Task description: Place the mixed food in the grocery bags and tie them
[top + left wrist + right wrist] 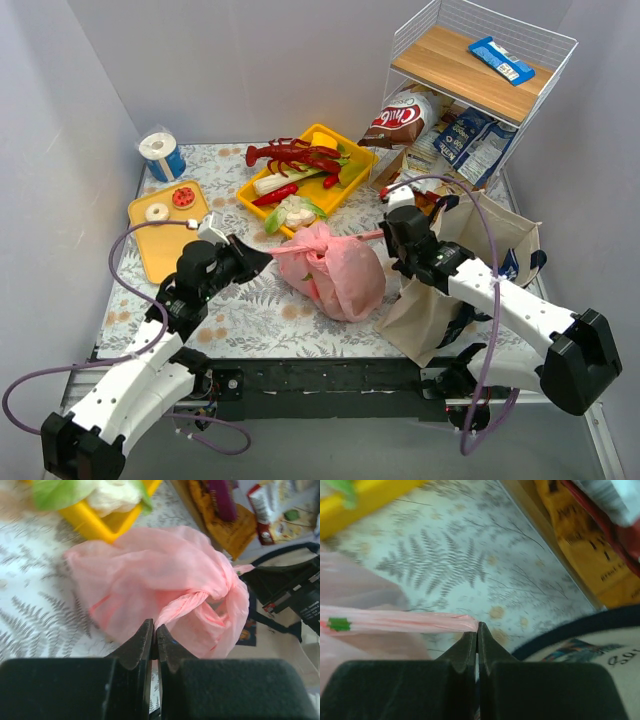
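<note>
The pink grocery bag (345,280) lies bulging on the table's middle, its top twisted together. My left gripper (266,257) is shut on a twisted pink handle (182,605) at the bag's left side; in the left wrist view its jaws (154,630) meet on the plastic. My right gripper (385,233) is shut on the other handle strand (395,622), pulled taut to the right, with its jaws (478,629) pinching the strand's end. The beige tote (495,240) stands under the right arm. Toy food, a red lobster (295,154) among it, lies in a yellow tray (345,185).
A wire shelf (480,70) with a wooden top stands back right, snack packets (455,135) beneath it. A yellow board (165,235) with two small round toy foods lies at the left. A paper roll (162,155) stands back left. Walls close in on both sides.
</note>
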### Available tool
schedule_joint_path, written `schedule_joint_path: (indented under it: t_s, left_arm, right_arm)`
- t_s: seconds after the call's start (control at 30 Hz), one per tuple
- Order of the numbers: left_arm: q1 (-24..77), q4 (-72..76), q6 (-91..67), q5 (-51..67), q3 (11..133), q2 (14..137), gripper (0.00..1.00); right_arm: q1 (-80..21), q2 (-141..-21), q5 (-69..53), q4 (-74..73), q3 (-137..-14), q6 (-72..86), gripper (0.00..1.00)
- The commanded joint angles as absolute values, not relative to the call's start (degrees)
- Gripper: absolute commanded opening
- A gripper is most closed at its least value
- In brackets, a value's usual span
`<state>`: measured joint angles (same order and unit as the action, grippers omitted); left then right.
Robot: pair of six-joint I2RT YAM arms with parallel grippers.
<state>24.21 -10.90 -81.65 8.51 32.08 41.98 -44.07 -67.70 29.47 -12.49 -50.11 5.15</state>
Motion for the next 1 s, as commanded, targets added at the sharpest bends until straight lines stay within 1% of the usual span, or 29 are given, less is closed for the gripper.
schedule_joint_path:
  t_s: [0.0, 0.07, 0.13, 0.27, 0.47, 0.6, 0.67, 0.8, 0.97]
  left_arm:
    - [22.06, -24.50, -92.60, -10.10, 28.39, 34.74, 0.00]
    - [21.89, -28.63, -94.74, -13.43, 27.51, 32.53, 0.00]
    - [21.88, -29.70, -95.10, -14.85, 27.42, 30.41, 0.00]
    - [21.80, -28.66, -91.59, -17.13, 29.61, 30.41, 0.00]
    - [21.88, -23.39, -83.60, -21.88, 32.61, 31.37, 0.00]
    - [21.80, -24.08, -83.14, -26.80, 32.26, 32.96, 0.00]
    - [21.80, -26.18, -84.98, -27.25, 29.90, 33.83, 0.00]
    - [21.62, -31.11, -95.68, -25.58, 25.14, 32.01, 0.00]
    - [21.53, -34.71, -97.47, -26.97, 25.40, 31.46, 0.00]
  right_arm:
    - [-31.21, -67.85, 38.58, -13.80, -45.97, 8.61, 0.01]
    - [-28.92, -68.99, 38.50, -13.80, -45.88, 8.70, 0.01]
    - [-28.22, -69.26, 38.06, -13.89, -46.58, 8.53, 0.01]
    - [-28.21, -68.03, 37.53, -13.88, -48.42, 8.61, 0.01]
    - [-27.86, -65.57, 40.69, -13.19, -50.01, 5.98, 0.01]
    - [-24.01, -67.06, 37.10, -13.62, -48.26, 6.41, 0.01]
    - [-20.58, -68.20, 34.11, -13.89, -47.20, 6.94, 0.01]
    - [-16.97, -69.61, 31.38, -14.41, -45.88, 7.47, 0.01]
    - [-16.00, -69.96, 30.50, -14.68, -45.09, 7.64, 0.01]
